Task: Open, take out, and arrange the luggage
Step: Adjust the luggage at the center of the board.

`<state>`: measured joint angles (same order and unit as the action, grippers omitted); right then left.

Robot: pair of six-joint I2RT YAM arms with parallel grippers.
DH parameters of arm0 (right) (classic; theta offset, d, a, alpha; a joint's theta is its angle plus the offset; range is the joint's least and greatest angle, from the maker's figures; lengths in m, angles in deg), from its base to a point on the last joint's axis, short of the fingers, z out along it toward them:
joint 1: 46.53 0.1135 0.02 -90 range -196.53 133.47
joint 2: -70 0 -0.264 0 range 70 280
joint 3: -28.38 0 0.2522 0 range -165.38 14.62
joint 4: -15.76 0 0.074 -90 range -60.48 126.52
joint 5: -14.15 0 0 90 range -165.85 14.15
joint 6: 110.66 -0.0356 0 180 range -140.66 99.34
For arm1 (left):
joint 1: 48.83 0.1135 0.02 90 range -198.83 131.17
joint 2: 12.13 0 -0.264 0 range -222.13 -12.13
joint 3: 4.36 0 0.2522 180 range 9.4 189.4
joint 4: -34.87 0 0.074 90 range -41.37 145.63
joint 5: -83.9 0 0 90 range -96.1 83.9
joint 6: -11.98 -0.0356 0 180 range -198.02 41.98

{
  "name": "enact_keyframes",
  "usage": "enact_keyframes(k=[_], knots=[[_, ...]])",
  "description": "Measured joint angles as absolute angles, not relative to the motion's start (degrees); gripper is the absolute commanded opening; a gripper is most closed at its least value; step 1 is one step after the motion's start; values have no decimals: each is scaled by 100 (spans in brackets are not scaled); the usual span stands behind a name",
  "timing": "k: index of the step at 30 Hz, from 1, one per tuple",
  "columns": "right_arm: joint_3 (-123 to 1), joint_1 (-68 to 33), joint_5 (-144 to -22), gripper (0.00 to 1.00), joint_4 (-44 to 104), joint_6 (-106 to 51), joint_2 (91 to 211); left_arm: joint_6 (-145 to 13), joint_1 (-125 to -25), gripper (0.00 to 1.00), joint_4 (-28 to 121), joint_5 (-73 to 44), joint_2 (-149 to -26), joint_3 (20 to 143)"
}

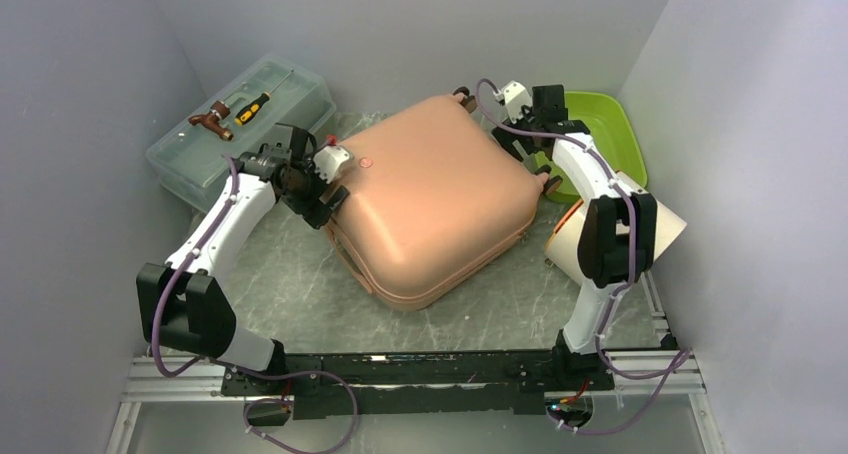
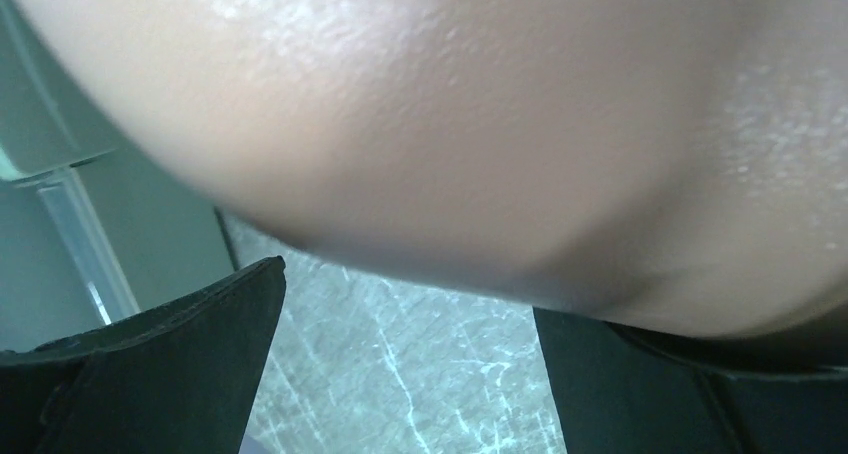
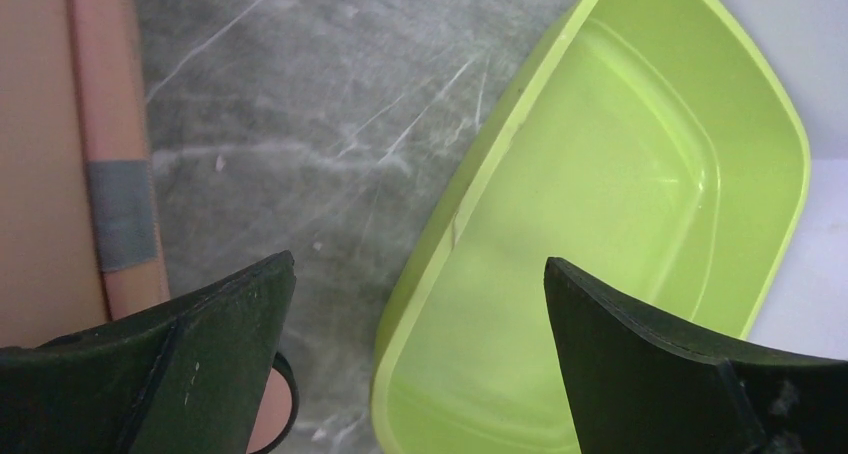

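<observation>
Grey marbled table (image 1: 300, 284) between pale walls (image 1: 90, 124); glossy, rounded pink suitcase (image 1: 430, 194) closed mid-frame; left gripper (image 2: 410, 374) and right gripper (image 3: 420, 364) both spread wide, empty.

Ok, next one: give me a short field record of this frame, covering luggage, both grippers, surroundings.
luggage: closed, lying flat on the table
left gripper: open, at the luggage's left edge, holding nothing
right gripper: open, between luggage and green tray, empty
toolbox: far left, screwdriver on lid
progress: luggage not yet opened
</observation>
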<state>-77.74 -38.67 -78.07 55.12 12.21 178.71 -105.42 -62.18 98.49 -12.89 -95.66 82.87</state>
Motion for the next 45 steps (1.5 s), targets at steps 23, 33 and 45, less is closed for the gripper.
enact_keyframes(k=[23,33,45], knots=[[-6530,-1966,-10211,100,5633,1179,15626,-10457,-6071,99,9790,-652,-9710,8847],[-6122,-2217,-9251,100,4994,261,15340,-10205,-6353,99,9506,-987,-8460,8716],[-6242,-2936,-7118,100,4254,-283,15836,-10479,-6318,97,9764,-803,-9043,7850]])
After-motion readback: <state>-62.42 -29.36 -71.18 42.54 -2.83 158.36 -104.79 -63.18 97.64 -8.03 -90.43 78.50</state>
